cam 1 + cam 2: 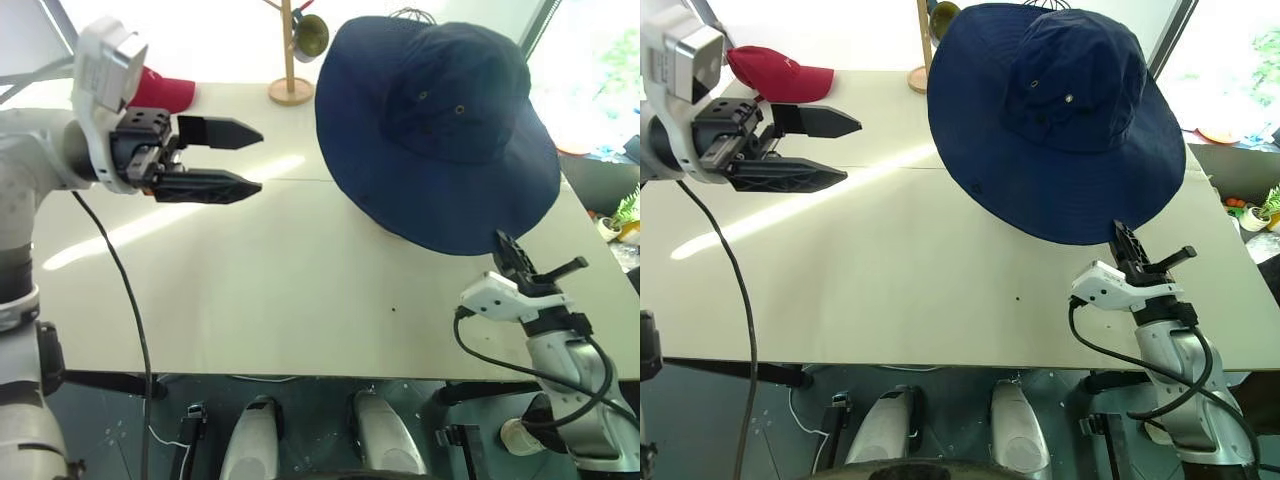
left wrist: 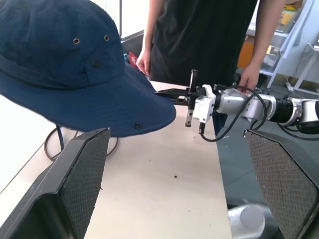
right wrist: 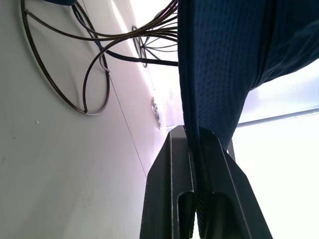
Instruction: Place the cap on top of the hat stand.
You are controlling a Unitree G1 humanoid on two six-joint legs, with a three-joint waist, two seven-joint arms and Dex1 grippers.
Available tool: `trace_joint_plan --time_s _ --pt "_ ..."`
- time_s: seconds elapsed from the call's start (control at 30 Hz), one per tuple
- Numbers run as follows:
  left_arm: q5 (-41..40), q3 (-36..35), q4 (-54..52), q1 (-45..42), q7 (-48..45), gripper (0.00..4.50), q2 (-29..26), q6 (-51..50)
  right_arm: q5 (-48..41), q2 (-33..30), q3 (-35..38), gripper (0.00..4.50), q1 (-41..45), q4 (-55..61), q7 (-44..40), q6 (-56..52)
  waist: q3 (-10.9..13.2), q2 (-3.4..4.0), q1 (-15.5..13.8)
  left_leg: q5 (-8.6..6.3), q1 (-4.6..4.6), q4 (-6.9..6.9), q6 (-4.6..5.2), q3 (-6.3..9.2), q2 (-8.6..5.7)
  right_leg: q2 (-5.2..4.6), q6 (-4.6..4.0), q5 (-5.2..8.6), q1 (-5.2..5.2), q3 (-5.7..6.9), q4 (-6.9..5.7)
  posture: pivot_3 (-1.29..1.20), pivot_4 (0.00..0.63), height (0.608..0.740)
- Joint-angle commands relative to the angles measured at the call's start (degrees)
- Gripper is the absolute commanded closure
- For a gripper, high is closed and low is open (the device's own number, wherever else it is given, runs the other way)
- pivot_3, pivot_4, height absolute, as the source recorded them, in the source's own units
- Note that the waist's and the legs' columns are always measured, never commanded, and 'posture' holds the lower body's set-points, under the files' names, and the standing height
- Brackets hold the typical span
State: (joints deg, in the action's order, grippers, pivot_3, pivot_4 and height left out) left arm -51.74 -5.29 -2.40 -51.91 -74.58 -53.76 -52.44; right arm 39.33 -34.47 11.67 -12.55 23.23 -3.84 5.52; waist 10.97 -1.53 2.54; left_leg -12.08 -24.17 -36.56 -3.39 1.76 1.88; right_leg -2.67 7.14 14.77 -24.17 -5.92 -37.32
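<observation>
Right wrist view: cap (image 3: 219, 64) brim pinched.

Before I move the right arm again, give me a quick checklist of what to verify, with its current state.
1. Right hand shut on the brim of the navy-blue floppy fabric sun hat: ok.
2. Sun hat's crown sitting over the dark thin-wire hat stand: ok; seating inside cannot tell.
3. Left hand open and apart from the sun hat: ok.
4. Stand's round base flat on the pale table: ok.
5. Person standing close by the table's right end: not ok, watch clearance.
</observation>
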Motion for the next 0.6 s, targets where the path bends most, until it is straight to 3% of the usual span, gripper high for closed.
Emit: trace_joint_plan --time_s 0.03,0.33,0.6 --pt "0.18 -1.42 -0.92 -0.27 -0.36 0.0 -0.06 0.68 -2.4 -3.97 6.33 4.47 0.13 6.83 -4.03 0.82 0.0 0.0 -0.01 0.0 0.0 0.0 0.0 0.0 0.0 0.0 0.0 0.0 0.0 0.0 0.0 0.0 0.15 0.739" --pt "1.62 -0.84 0.37 -0.9 -0.9 0.0 1.96 2.21 -10.15 -12.63 18.6 4.47 0.53 12.26 -14.6 3.41 0.0 0.0 -0.01 0.0 0.01 0.0 0.0 0.0 0.0 0.01 0.01 0.0 0.02 0.0 0.0 0.0 0.15 0.739" --pt "3.17 -0.56 1.4 -1.37 -1.43 0.0 3.9 3.59 -15.76 -17.5 22.7 4.47 1.91 10.3 -23.19 4.53 0.0 0.0 0.02 0.0 0.02 -0.01 0.0 0.0 0.0 0.0 0.01 0.0 0.03 0.0 0.0 0.0 0.15 0.739"
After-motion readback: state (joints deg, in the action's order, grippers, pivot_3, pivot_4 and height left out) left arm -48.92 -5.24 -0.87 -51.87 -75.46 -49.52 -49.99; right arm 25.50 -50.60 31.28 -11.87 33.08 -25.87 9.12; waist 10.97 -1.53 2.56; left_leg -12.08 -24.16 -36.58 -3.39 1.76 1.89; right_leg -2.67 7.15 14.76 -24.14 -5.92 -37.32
